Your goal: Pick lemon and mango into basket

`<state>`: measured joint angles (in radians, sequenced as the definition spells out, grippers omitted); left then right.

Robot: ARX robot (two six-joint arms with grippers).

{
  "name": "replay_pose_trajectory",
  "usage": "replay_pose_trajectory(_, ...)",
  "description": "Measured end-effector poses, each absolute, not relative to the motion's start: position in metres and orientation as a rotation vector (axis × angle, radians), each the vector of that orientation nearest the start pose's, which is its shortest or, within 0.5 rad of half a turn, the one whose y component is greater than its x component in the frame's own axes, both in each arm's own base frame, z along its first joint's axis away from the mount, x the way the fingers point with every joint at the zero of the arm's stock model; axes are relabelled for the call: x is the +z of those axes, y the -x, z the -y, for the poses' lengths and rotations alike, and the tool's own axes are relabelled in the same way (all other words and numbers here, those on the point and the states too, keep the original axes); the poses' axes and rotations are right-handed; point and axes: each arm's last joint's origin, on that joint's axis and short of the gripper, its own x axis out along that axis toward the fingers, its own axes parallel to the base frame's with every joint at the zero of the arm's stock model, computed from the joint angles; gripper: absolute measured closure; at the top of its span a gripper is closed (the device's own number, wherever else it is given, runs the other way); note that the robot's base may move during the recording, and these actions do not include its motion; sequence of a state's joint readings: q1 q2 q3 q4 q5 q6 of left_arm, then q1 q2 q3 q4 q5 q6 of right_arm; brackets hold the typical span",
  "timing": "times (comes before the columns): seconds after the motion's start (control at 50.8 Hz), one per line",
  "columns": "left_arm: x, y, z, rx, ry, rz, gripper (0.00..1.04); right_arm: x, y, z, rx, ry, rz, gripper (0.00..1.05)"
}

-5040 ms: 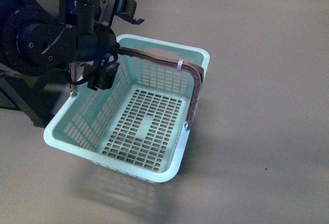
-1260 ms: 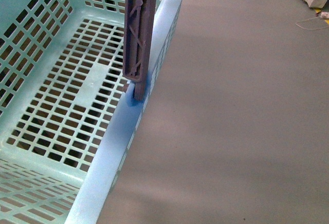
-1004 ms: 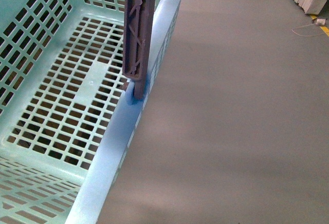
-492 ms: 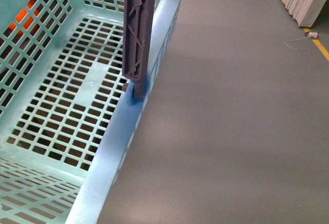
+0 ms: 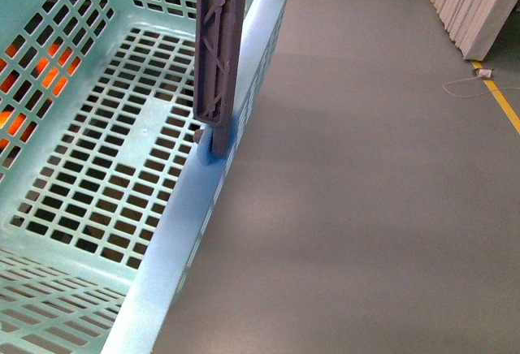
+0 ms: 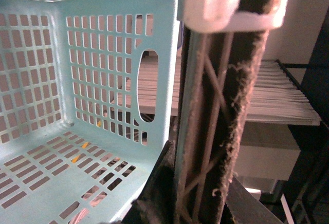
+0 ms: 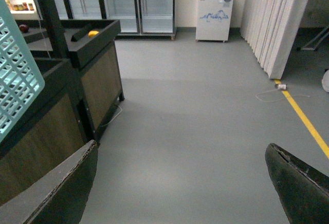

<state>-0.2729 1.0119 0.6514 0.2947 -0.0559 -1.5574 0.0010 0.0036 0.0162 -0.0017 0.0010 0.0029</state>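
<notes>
Basket fills the left half of my front view: aqua-blue plastic with slotted walls and a slotted bottom, very close under the camera, and grey floor to its right. 1 brown handle stands upright from the right-hand rim. Something orange glows through the slots of the left wall from outside; I cannot tell what it is.

On the left wrist view the left gripper is clenched on that handle. Its 2 dark fingers sit tight against either side of the ribbed brown bar, and a white plastic piece wraps the bar further along.

The right gripper is released, its 2 dark pads spread wide with only floor between them. That camera looks down an aisle past a dark wooden display stand, with the basket's corner showing beside it. On the stand lies 1 small yellow fruit, too small for me to call lemon or mango, and 1 dark red fruit sits further off. Glass-door fridges, a white chest freezer with a blue lid, white panels and a yellow floor line lie beyond.
</notes>
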Motion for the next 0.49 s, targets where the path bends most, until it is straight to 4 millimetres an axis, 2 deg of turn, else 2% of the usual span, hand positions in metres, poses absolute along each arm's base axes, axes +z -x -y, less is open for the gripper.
replay_pose_trajectory(0.492, 0.2914, -0.2183, 0.0595, -0.123, 1.54, -0.217, 0.98, 0.1687, -0.0969, -0.0001, 0.0, -0.002, 0.012, 0.09)
